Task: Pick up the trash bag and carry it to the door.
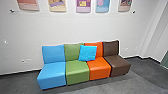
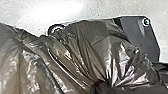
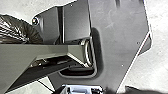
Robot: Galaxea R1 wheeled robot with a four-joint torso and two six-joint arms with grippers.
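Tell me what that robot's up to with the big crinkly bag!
It looks like the robot is carrying a dark, shiny trash bag with its left arm: the bag is bunched up in folds right by that wrist's camera. The job is to take it to the door. Right now the robot faces a row of blue, green, orange and brown seats, with a bright blue cushion leaning on their backs.

No text, label, brand, number or sign can be read; the printing on the row of flat, multicoloured rectangular posters (image 1: 83,7) along the pale flat wall (image 1: 65,28), from eleven to one o'clock, is illegible.
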